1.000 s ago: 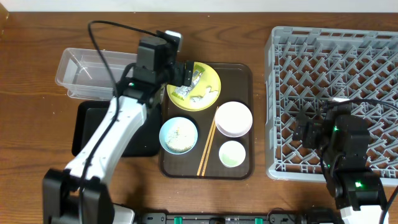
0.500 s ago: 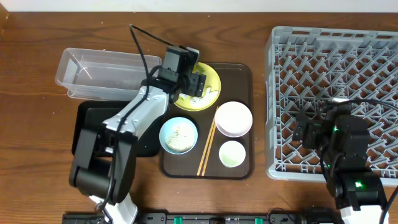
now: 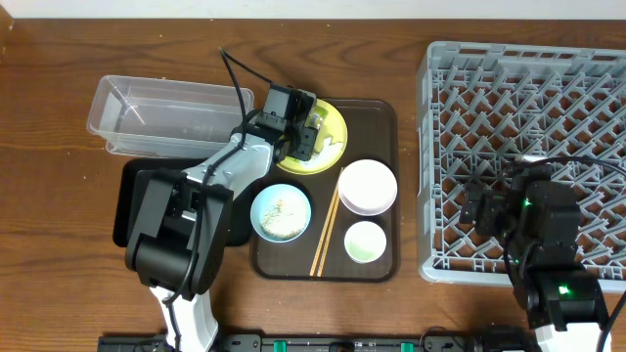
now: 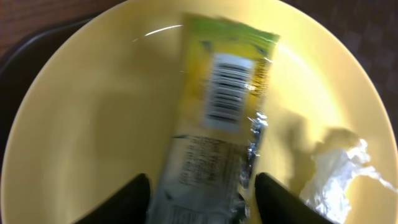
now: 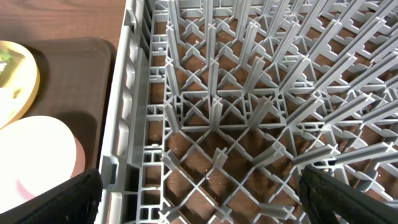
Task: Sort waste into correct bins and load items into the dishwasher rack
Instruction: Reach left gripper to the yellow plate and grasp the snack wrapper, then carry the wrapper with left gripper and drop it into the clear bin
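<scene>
Left gripper [image 4: 202, 186] has pushed further over yellow plate [image 4: 93, 124] vs 1 s ago; jaws half open, straddling snack wrapper [image 4: 224, 106] at plate ctr, nothing gripped yet. Risk: grip skids off slick film, or snags crumpled paper [image 4: 339, 171] nr plate's rim. Right gripper [image 5: 205, 196] spread, empty, over rack [image 5: 249, 93], right of plate.

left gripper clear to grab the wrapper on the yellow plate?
Likely yes: the left gripper is open, fingers straddling the wrapper; nothing covers it, crumpled paper lies aside.

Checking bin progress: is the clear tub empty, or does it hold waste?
Empty. Only its bare floor shows through the clear tub; the snack wrapper lies on the yellow plate.
</scene>
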Robot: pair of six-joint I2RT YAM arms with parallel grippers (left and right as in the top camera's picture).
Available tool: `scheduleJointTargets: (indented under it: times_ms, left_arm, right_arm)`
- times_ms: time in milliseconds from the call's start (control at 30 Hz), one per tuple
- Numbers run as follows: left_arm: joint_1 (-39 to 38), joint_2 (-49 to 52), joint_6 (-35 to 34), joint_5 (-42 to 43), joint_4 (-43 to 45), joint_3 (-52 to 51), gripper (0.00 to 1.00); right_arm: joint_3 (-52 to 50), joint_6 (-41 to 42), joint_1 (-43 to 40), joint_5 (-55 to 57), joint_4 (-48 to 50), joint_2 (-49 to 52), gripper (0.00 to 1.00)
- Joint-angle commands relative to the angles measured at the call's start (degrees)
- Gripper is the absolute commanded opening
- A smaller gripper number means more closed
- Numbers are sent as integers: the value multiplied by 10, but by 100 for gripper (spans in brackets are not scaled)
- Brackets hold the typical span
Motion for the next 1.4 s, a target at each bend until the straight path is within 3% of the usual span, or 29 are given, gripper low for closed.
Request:
scheduleJointTargets:
  times_ms: [0,133,200,533,667,867,1067,1133,1300,1367]
  left_arm:
    - [0,5,4,0,-4,9,43]
    - [0,4,4,0,-5,9,14]
    - [0,1,4,0,-5,9,6]
    - [5,-96,3,-9,-5,10,6]
    - [19,-154,-12,-85,-10,10,6]
    - [75,-204,-148,-165,-33,9,6]
    - [161,-196,-441,-168,-114,9,6]
    - [180,-188,-507,-168,-130,8,6]
    - [200,-172,-531,-166,-132,8,10]
    - [200,-171,-531,-166,-132,8,16]
  right_arm:
    - [13,-3,4,8,0,0,99]
    - [13,-3,4,8,0,0,99]
    - [13,-3,4,8,0,0,99]
    - [13,-3,4,8,0,0,99]
    - [13,-3,4,8,0,0,99]
    - [13,-3,4,8,0,0,99]
    - [13,-3,4,8,0,0,99]
    - [13,-3,4,7,0,0,99]
    - [13,-3,4,7,0,0,99]
    - [13,-3,4,7,0,0,99]
